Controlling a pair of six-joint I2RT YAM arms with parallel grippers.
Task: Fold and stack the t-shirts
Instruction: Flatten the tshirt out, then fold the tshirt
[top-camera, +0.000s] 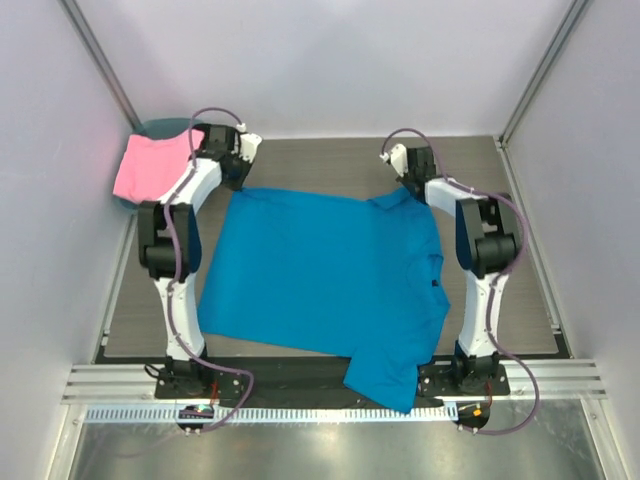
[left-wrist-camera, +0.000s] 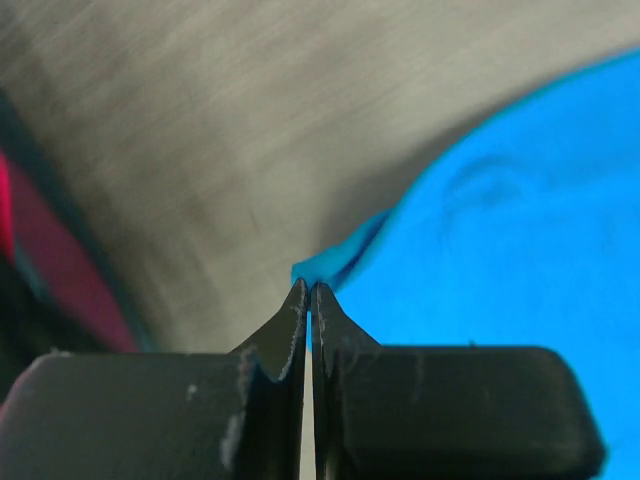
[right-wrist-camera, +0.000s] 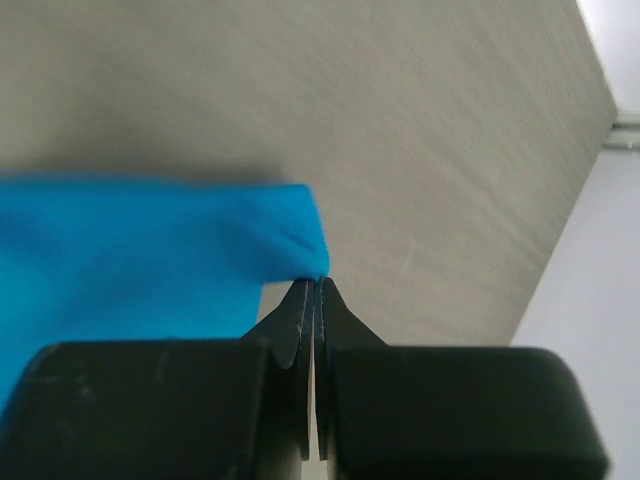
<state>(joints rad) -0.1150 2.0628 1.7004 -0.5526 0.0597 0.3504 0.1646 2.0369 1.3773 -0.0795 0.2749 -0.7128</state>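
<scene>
Top external, pink shirt (top-camera: 148, 166) over teal bin (top-camera: 165, 127), blue shirt (top-camera: 320, 270) spread

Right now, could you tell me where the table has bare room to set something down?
Bare table lies right of the right arm and in the far strip beyond the blue t-shirt. It covers the centre; the pink t-shirt crowds the far-left corner.
</scene>
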